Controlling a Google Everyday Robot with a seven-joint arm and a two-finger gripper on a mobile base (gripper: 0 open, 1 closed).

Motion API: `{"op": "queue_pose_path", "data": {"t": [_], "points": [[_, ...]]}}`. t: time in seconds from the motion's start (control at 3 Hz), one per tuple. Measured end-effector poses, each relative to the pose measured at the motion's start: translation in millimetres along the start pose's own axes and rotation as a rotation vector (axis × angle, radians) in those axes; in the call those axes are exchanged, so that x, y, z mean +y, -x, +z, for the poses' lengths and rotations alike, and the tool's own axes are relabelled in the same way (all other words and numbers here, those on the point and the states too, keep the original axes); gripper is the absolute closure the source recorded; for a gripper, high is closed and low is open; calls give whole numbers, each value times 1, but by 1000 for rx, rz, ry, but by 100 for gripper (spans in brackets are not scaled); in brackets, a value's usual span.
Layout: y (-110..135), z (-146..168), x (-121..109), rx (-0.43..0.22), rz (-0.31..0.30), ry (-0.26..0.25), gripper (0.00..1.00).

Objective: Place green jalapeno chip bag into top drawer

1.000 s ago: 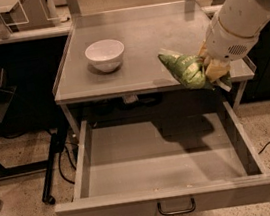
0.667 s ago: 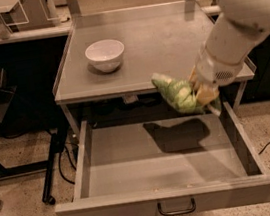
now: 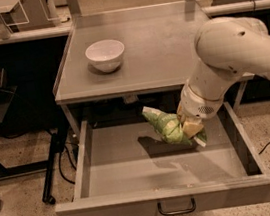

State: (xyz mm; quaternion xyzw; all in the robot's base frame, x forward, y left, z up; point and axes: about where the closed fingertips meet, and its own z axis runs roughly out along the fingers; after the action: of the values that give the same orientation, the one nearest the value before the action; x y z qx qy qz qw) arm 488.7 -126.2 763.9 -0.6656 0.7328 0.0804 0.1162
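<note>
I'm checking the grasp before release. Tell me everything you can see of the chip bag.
The chip bag is small, green, crinkly foil with a pale edge. It hangs tilted, pale end up-left, its right end pinched by the gripper, over the right half of the open drawer. It casts a shadow on the drawer's bare bottom; only the gripper seems to touch it.

The tabletop (image 3: 165,39) carries a white bowl (image 3: 105,55) near its left edge; below its front edge, the tool (image 3: 191,129) grips a green bag (image 3: 165,124).
</note>
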Motion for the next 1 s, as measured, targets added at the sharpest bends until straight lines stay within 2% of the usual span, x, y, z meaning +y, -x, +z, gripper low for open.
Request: {"op": "queue_pose_path", "data": {"t": [0.33, 1.0], "points": [[2, 35, 3, -20, 31, 19, 100], [6, 84, 5, -67, 68, 40, 100]]}}
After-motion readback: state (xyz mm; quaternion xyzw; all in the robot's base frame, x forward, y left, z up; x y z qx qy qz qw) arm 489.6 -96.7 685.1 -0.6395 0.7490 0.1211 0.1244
